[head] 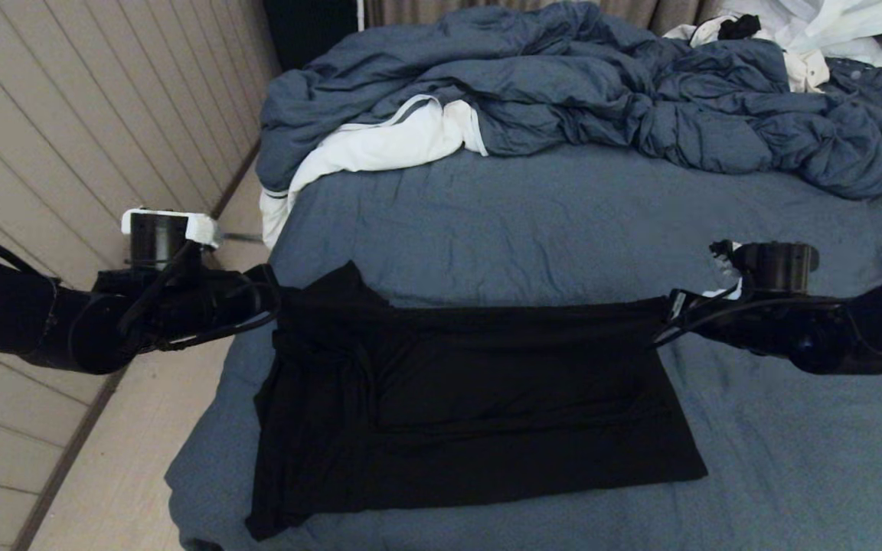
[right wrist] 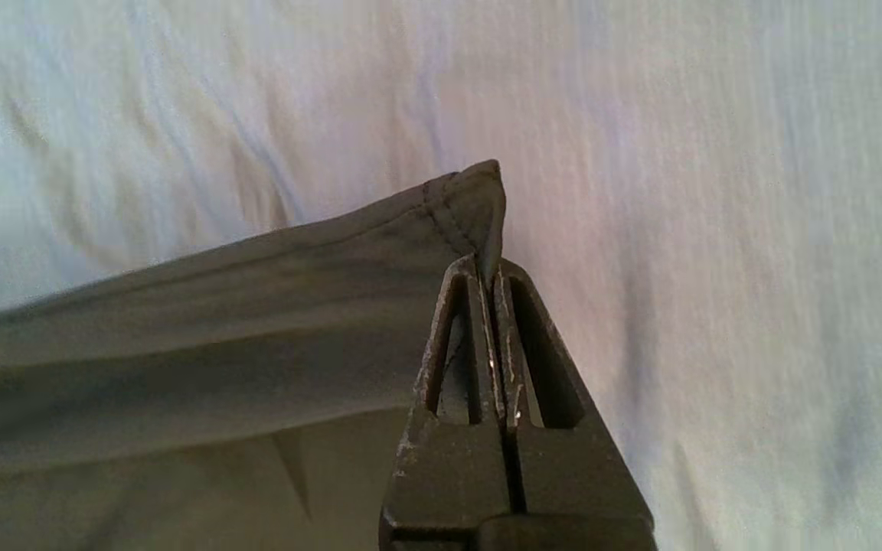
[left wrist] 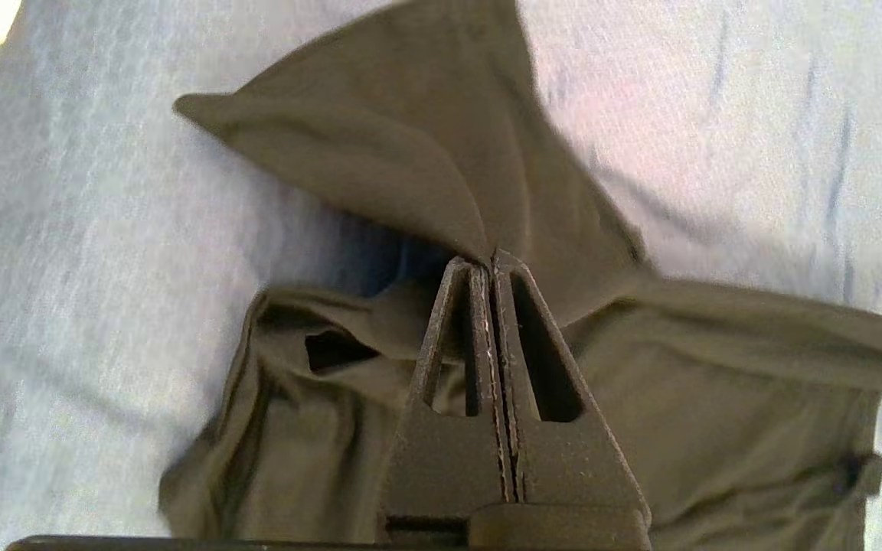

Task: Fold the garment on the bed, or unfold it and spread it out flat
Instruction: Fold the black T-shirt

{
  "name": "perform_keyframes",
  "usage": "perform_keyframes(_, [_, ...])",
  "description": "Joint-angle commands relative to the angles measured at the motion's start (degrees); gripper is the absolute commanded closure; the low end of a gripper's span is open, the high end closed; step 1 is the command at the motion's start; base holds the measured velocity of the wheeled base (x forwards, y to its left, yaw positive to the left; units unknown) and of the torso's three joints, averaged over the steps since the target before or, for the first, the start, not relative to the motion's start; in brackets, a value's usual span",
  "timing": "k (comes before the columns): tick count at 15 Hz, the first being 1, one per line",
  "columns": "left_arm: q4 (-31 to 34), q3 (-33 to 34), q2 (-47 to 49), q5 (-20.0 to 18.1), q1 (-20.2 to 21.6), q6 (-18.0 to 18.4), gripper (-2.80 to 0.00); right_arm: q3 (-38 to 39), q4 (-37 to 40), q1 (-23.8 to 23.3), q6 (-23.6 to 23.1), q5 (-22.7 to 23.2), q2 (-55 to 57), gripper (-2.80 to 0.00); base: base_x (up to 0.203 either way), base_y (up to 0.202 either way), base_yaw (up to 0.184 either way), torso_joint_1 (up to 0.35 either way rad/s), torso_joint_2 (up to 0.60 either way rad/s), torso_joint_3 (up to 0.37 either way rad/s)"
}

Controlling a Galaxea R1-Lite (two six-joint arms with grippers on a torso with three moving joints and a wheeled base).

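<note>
- Left wrist view shows the left gripper (left wrist: 493, 260) with its two fingers pressed together on a pinch of the garment (left wrist: 426, 153); a pointed flap of the black cloth rises past the fingertips, and bunched folds lie on either side of the fingers.
- From that same pinch a taut band of the cloth runs off sideways across the slate-blue sheet of the bed (left wrist: 89, 252).
- Right wrist view shows the right gripper (right wrist: 491, 264) clamped likewise on a stitched corner of the garment (right wrist: 219, 306), the hem seam standing just above the fingertips and the cloth stretching away from them in a smooth sheet.
- Head view places the left gripper (head: 276, 302) over the bed's left edge and the right gripper (head: 667, 310) toward the bed's right side, well apart, level with one another.
- Between them the far edge of the garment (head: 472, 405) is drawn out in a nearly straight line, raised off the sheet.
- From that line the black cloth falls toward the near edge of the bed (head: 548, 222) and lies on the sheet; its right part is fairly smooth, its left part is gathered in long vertical folds and reaches close to the bed's left edge.
- No print shows on the face turned upward.
- At the far end of the bed a puffy blue-grey duvet (head: 586, 84) lies heaped from side to side, well apart from the garment.
- A white cloth with a grey stripe (head: 380, 145) pokes out from under the duvet at the far left corner and hangs over the bed's left edge.
</note>
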Motion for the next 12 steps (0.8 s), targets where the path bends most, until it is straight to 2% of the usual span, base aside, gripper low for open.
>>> perform_keyframes(1, [-3.16, 5.19, -2.68, -0.03, 0.01, -0.14, 0.00, 2.34, -0.25, -0.17, -0.08, 0.48, -1.27, 0.00, 0.000, 0.000, 0.000, 0.000, 0.00, 0.000])
perform_keyframes(5, [-10.24, 15.06, -3.39, -0.10, -0.06, -0.05, 0.00, 6.26, -1.77, 0.07, -0.51, 0.82, -0.98, 0.00, 0.000, 0.000, 0.000, 0.000, 0.00, 0.000])
perform_keyframes(9, [-18.29, 24.44, -2.75, -0.28, -0.35, -0.13, 0.00, 12.22, -8.82, 0.06, -1.44, 0.93, -0.16, 0.00, 0.000, 0.000, 0.000, 0.000, 0.00, 0.000])
perform_keyframes(12, [-21.05, 29.18, -2.69, -0.36, -1.88, -0.47, 0.00, 15.05, -10.66, 0.06, -1.83, 0.93, -0.22, 0.00, 0.000, 0.000, 0.000, 0.000, 0.00, 0.000])
